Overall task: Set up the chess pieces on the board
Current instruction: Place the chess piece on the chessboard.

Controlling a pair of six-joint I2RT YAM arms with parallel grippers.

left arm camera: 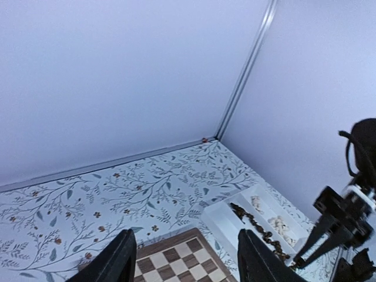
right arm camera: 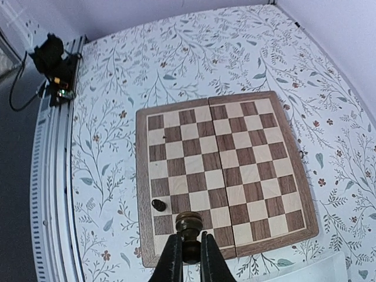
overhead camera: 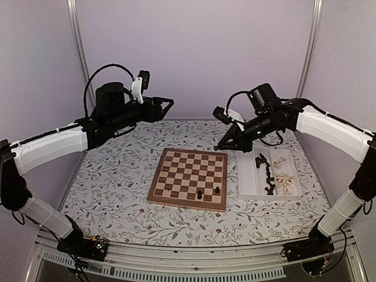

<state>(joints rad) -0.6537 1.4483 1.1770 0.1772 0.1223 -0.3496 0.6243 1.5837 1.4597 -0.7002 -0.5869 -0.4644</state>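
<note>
Dark piece point(right arm camera: 188, 222), pinched in right fingers point(right arm camera: 170, 258), hovers over the board point(right arm camera: 235, 176), left fingers point(left arm camera: 120, 258) spread empty; next, probably, lower it upright onto its near-row square.

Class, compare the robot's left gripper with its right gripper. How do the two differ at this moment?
The left gripper stands open, while the right gripper is shut. The left gripper holds nothing, but the right gripper pinches a dark chess piece. The left gripper points roughly level, and the right gripper tilts down toward the board. Both are black, two-fingered and raised above the table.
</note>
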